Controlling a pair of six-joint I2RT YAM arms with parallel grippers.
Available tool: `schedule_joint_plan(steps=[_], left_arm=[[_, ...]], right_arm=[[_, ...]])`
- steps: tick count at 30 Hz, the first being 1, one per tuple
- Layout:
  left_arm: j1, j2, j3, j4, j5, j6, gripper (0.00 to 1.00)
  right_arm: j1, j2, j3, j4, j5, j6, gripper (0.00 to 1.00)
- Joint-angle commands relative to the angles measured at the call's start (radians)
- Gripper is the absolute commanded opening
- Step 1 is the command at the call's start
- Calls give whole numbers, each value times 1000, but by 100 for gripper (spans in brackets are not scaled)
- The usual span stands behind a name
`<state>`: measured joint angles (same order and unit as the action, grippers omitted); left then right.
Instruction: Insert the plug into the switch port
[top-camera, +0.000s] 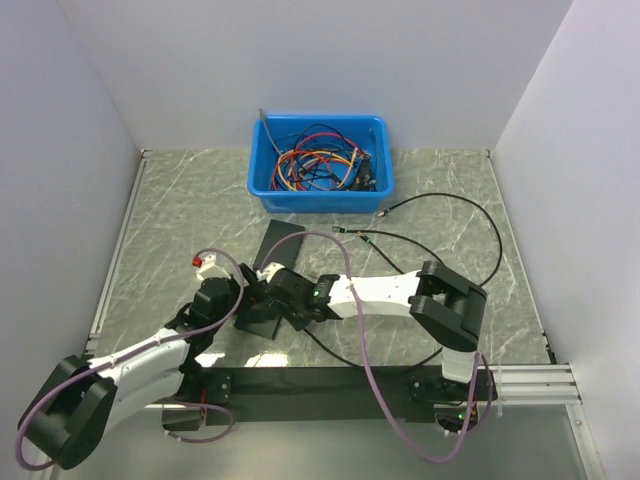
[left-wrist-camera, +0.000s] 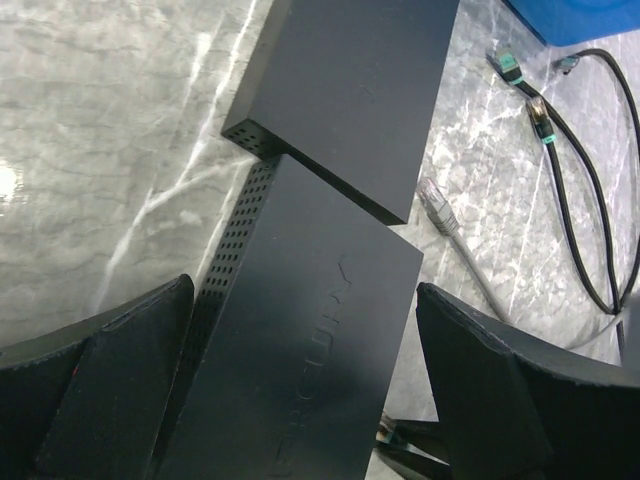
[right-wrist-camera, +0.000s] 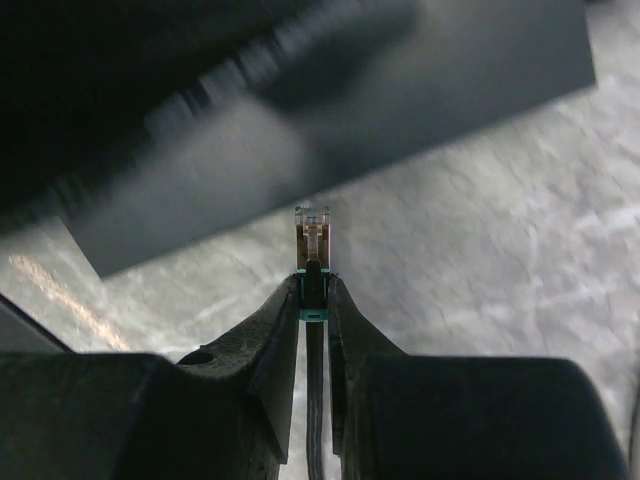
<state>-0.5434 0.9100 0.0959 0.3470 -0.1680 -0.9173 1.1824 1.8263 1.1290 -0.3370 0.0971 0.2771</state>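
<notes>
Right claw (right-wrist-camera: 314, 287) pinches the clear-tipped plastic cable plug (right-wrist-camera: 312, 232), a dark flat box (right-wrist-camera: 420, 100) just ahead. Left claw (left-wrist-camera: 300, 300), spread wide, straddles the black perforated switch box (left-wrist-camera: 320, 380).

blue bin (top-camera: 320, 165) of wires on the desk (top-camera: 180, 210), black switch (top-camera: 282, 243) just in front of it, left arm (top-camera: 140, 362) and right arm (top-camera: 385, 292) meeting further out front, black cable (top-camera: 455, 198) to its front-right
</notes>
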Motion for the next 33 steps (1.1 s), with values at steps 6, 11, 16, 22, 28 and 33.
schedule_joint_plan(steps=[6, 11, 16, 22, 28, 33], left_arm=[[2, 26, 11, 112, 51, 31, 100], [2, 46, 2, 139, 68, 35, 99], [2, 81, -7, 158, 71, 21, 99], [3, 101, -7, 118, 15, -41, 89], [3, 104, 1, 57, -47, -95, 75], [2, 89, -12, 41, -51, -109, 56]], right_arm=[[6, 48, 95, -34, 1, -22, 0], [6, 60, 117, -49, 7, -26, 0], [6, 74, 144, -65, 0, -30, 0], [6, 94, 164, -76, -8, -30, 0], [11, 71, 149, -73, 7, -24, 0], [8, 36, 103, -54, 23, -21, 0]])
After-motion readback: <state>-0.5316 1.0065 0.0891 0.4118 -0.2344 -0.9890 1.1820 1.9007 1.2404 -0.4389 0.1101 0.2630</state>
